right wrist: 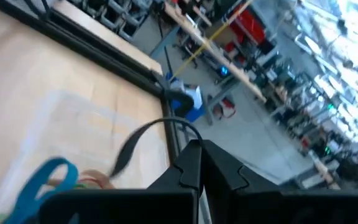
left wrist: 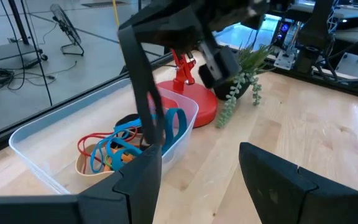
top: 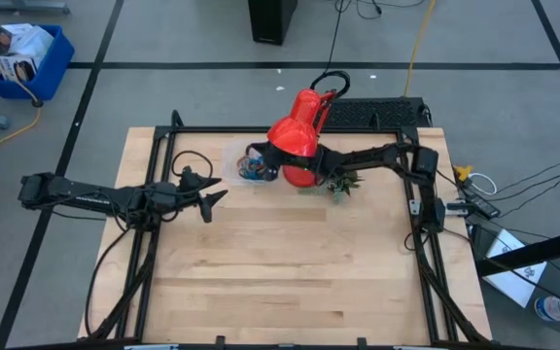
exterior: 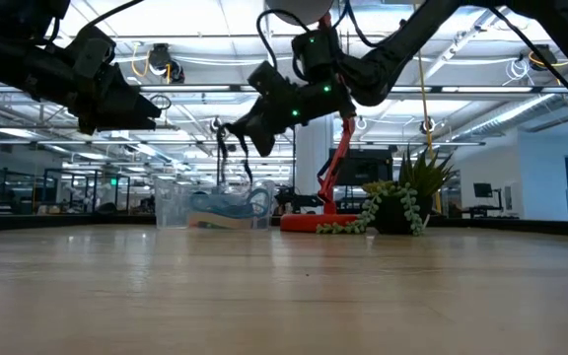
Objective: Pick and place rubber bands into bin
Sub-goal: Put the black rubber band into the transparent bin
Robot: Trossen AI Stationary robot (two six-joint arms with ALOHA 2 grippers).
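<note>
The clear plastic bin (top: 233, 167) stands on the table's far side, left of the red lamp. It holds several rubber bands (left wrist: 107, 151) in blue, red, orange and tan. My right gripper (exterior: 252, 126) is above the bin, shut on a black rubber band (left wrist: 143, 93) that hangs from it. The band also shows in the right wrist view (right wrist: 143, 134) and the low view (exterior: 222, 148). My left gripper (top: 214, 199) is open and empty, in the air to the bin's near left, pointing at it (left wrist: 197, 186). My right gripper pinches the black band's upper end (right wrist: 188, 138) between its two shut fingertips. The fingers slant down from the table's right side. The band hangs slack as a long loop below the fingers, over the bin. Its lower end (left wrist: 159, 134) is at about rim height.
A red desk lamp (top: 295, 134) stands just right of the bin, its shade over my right arm. A small green plant (top: 342, 183) stands right of the lamp base (left wrist: 204, 107). A black frame (top: 168, 136) borders the table. Bare wood lies toward the near edge.
</note>
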